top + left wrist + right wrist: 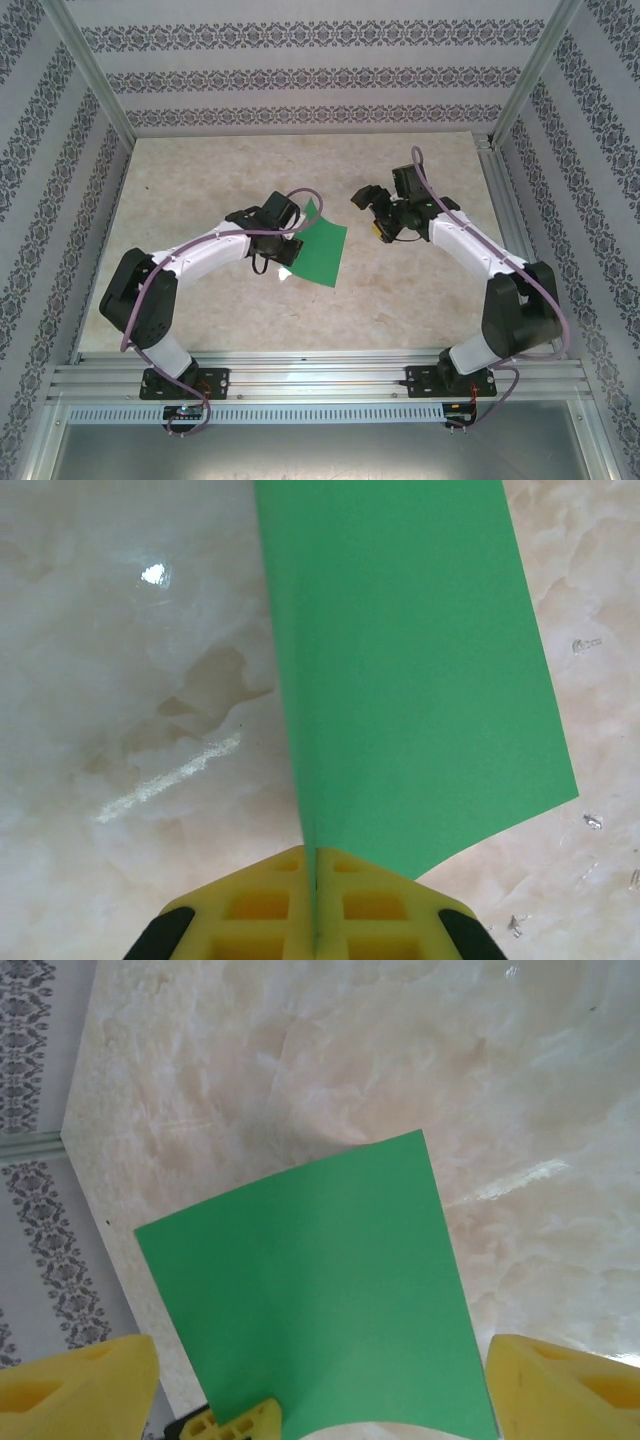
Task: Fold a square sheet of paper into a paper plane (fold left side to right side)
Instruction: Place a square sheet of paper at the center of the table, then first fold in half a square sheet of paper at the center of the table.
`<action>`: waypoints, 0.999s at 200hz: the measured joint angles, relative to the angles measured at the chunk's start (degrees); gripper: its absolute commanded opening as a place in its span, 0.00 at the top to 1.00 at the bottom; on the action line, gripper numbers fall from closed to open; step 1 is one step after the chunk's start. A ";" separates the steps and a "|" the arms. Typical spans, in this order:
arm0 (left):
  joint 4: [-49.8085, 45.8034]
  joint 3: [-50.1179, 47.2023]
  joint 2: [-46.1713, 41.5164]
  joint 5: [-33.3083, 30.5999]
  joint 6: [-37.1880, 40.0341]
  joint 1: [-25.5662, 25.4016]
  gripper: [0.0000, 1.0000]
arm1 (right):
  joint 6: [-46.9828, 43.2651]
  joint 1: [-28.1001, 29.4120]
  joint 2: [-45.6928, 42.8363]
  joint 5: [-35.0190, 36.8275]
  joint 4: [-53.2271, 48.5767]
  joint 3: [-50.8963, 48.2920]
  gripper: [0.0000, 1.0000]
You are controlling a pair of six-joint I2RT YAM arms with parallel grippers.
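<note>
While the left tool point(316, 880) is pinched shut on the left edge of the thin bright green square sheet of paper point(410, 660), that side stands raised off the pale marbled desk point(300, 170), likely to carry it over rightward. Sheet sits mid-desk, between both arms. Right tool point(320, 1390) hovers wide open just right, probably ready to pin or receive.

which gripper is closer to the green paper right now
Left. The left gripper is shut on an edge of the green paper; the right gripper is open, off to its right and apart from it.
</note>
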 measured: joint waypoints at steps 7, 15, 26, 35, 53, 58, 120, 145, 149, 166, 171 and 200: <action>-0.28 0.35 -0.04 -0.98 0.55 -0.46 1.00 | 1.09 0.76 1.64 -0.02 0.09 1.81 0.20; -0.44 0.63 -0.04 -2.03 1.03 -0.92 1.00 | 2.25 1.66 3.10 -0.04 0.33 3.58 0.20; -0.92 1.09 -0.02 -3.63 1.60 -1.40 1.00 | 3.91 2.93 4.83 -0.04 0.81 5.79 0.23; -1.38 1.46 -0.02 -4.57 1.92 -1.81 1.00 | 5.35 3.93 6.25 -0.04 1.09 7.54 0.24; -2.16 2.34 0.17 -6.45 2.27 -2.69 1.00 | 7.89 5.55 9.29 -0.09 1.70 10.62 0.26; -2.27 2.67 0.37 -6.91 2.29 -2.93 1.00 | 8.37 5.86 10.10 -0.07 1.73 11.32 0.27; -2.95 3.61 1.55 -9.86 2.29 -4.72 1.00 | 12.00 8.55 20.65 -1.11 0.76 19.61 0.40; -3.30 4.04 1.86 -10.45 2.29 -5.16 1.00 | 11.80 8.92 21.53 -1.11 -0.76 20.31 0.49; -3.37 4.20 1.90 -10.54 2.29 -5.18 1.00 | 11.91 8.92 21.53 -1.11 -0.96 20.35 0.52; -3.48 4.59 2.10 -11.32 2.29 -5.40 1.00 | 11.56 8.92 21.53 -1.07 -1.62 20.44 0.61; -3.58 4.72 2.19 -11.39 2.29 -5.44 0.99 | 11.21 8.90 21.53 -1.07 -1.86 20.44 0.65; -4.04 5.01 2.49 -11.54 2.32 -5.49 0.88 | 9.99 8.90 21.53 -1.05 -3.19 20.65 0.85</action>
